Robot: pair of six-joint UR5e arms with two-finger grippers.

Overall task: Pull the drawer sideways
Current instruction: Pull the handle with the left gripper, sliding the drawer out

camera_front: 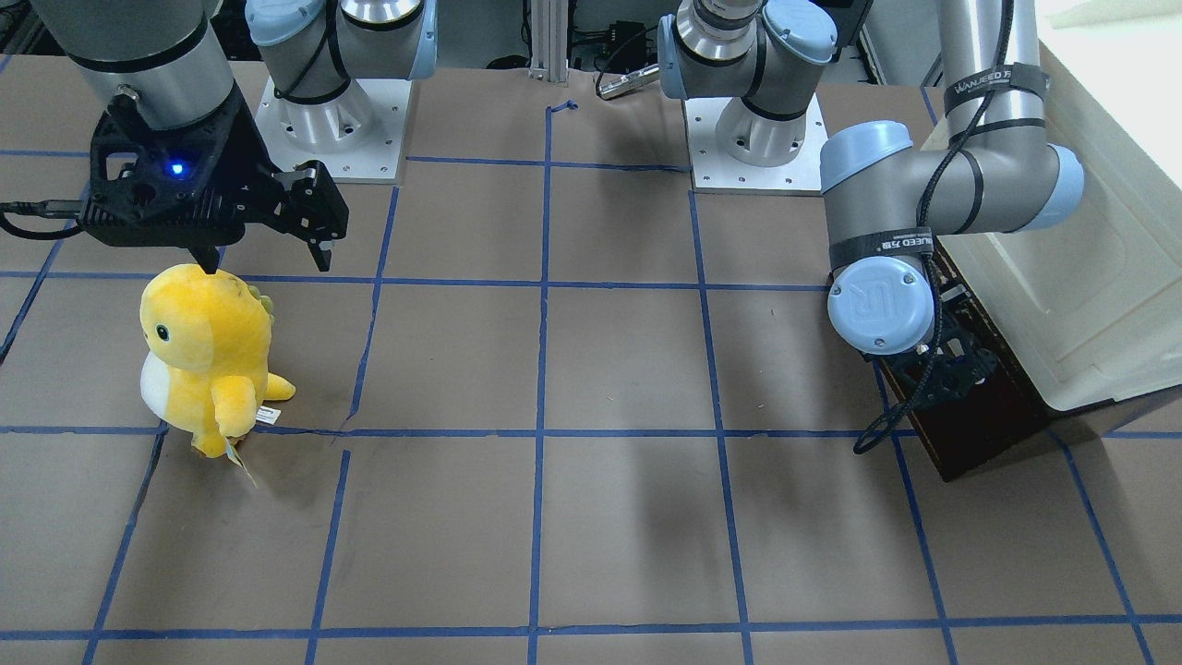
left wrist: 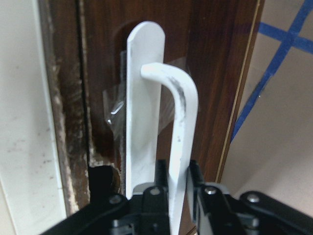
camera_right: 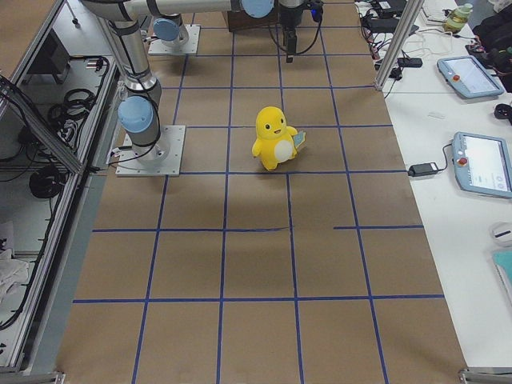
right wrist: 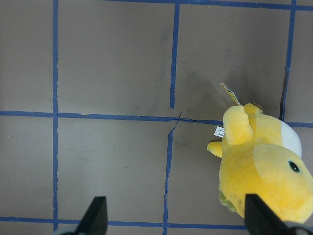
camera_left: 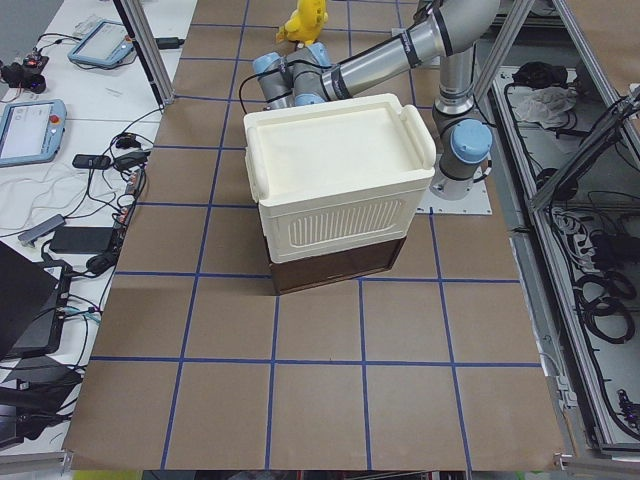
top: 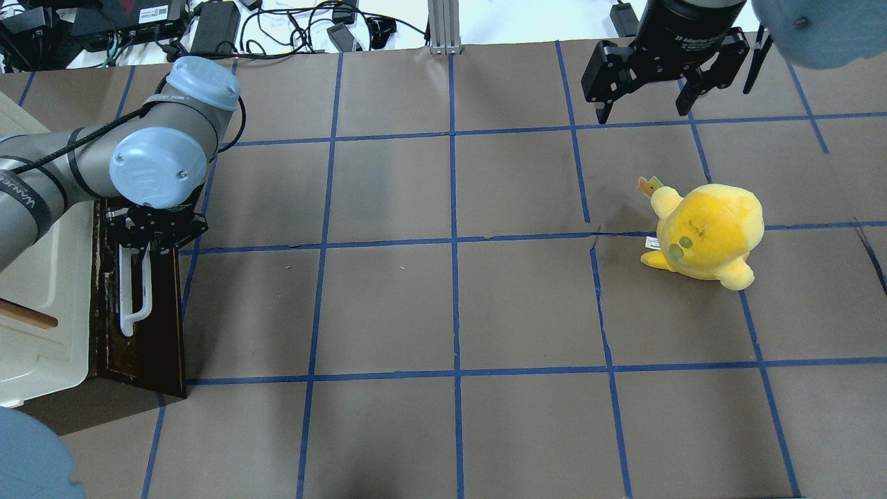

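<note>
The drawer [top: 156, 326] has a dark brown wooden front and a long white bar handle [top: 132, 291]; it sits under the cream-white cabinet [top: 41, 326] at the table's left edge. In the left wrist view the handle [left wrist: 181, 122] runs between my left gripper's fingers [left wrist: 195, 178], which are shut on it. My left gripper [top: 142, 239] is at the handle's far end and also shows in the front-facing view [camera_front: 951, 369]. The drawer front [camera_front: 979, 425] stands close to the cabinet. My right gripper [top: 648, 107] is open and empty, high over the far right of the table.
A yellow plush toy [top: 703, 232] stands on the right part of the table, below my right gripper; it also shows in the right wrist view [right wrist: 261, 166]. Blue tape lines grid the brown table [top: 450, 312]. Cables and devices [top: 208, 21] lie beyond the far edge.
</note>
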